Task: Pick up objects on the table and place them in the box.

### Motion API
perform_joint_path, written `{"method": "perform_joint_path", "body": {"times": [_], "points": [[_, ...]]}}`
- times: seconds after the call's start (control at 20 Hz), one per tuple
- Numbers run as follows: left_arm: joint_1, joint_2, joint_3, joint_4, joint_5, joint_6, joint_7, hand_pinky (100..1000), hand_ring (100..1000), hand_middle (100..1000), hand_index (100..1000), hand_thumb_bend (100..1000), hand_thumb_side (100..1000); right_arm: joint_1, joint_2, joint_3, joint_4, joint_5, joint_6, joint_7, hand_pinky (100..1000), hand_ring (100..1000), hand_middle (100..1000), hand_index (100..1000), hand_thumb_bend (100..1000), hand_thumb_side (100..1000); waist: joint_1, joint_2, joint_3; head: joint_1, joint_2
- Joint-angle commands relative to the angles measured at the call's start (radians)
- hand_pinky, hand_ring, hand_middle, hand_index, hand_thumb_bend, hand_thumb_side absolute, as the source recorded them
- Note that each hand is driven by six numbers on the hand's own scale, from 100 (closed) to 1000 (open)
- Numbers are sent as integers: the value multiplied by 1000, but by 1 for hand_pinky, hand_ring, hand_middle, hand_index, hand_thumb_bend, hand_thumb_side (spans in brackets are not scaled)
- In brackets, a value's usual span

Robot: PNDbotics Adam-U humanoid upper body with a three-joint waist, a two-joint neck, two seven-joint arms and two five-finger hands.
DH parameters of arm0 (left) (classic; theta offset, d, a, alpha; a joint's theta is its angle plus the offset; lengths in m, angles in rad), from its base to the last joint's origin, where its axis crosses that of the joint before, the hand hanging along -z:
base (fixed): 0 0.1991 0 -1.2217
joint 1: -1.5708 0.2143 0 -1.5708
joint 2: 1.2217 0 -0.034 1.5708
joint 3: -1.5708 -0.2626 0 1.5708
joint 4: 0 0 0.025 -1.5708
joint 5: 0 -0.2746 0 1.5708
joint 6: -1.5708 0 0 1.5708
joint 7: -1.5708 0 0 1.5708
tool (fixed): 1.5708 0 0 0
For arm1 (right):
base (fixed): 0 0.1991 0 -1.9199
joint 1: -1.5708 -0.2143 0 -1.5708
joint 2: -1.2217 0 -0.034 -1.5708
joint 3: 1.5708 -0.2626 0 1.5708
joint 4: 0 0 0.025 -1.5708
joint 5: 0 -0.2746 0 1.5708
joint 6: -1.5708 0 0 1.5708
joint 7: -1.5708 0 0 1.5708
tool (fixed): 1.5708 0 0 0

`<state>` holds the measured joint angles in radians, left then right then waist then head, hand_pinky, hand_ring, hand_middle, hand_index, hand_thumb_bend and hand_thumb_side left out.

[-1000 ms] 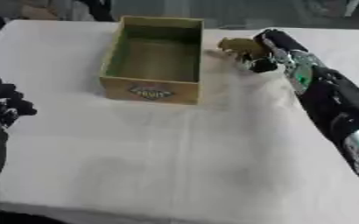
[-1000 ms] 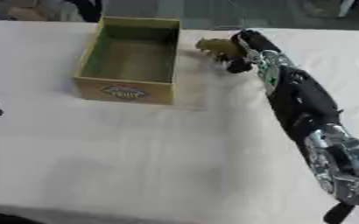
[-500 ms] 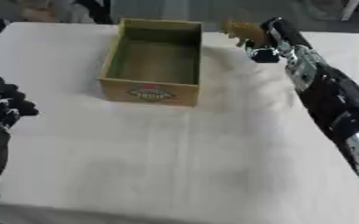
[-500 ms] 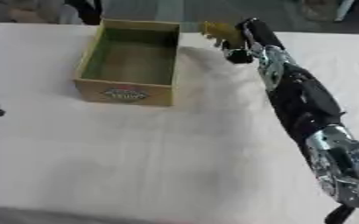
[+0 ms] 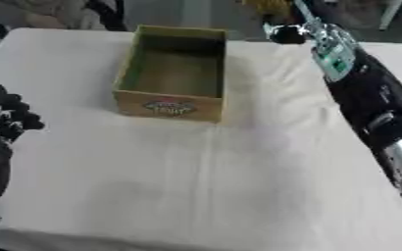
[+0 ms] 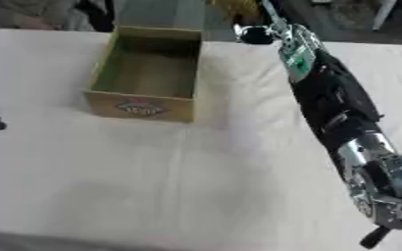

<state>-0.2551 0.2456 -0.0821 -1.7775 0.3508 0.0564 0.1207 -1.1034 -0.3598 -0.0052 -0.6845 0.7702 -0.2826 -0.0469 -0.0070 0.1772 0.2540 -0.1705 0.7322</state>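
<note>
Right robot hand (image 5: pixel 292 19), fingers curled round a yellowish-brown object (image 5: pixel 269 7), holds it raised beyond the far right corner of the box (image 5: pixel 174 73), presumably for carrying it over the opening. Left robot hand (image 5: pixel 3 115) idles, fingers curled, at the table (image 5: pixel 196 186) edge.

right arm (image 5: pixel 367 93) black, green panel near wrist, silver joint lower; left robot hand (image 5: pixel 3 115) black.
</note>
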Motion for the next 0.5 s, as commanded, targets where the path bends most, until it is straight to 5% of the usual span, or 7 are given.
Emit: {"method": "perform_joint_path", "body": {"times": [0.05, 0.5], "points": [[-9, 5, 0, -16, 0, 0, -6, 549, 511, 496, 598, 270, 511, -40, 29, 18, -47, -15, -13, 36, 141, 208, 217, 342, 100, 218, 8, -22, 6, -7, -9], [-11, -2, -9, -17, 4, 4, -16, 549, 511, 496, 597, 270, 511, -40, 143, 32, -23, 33, -22, 76, 151, 218, 226, 353, 100, 228, 16, -24, 37, -34, -8]]}}
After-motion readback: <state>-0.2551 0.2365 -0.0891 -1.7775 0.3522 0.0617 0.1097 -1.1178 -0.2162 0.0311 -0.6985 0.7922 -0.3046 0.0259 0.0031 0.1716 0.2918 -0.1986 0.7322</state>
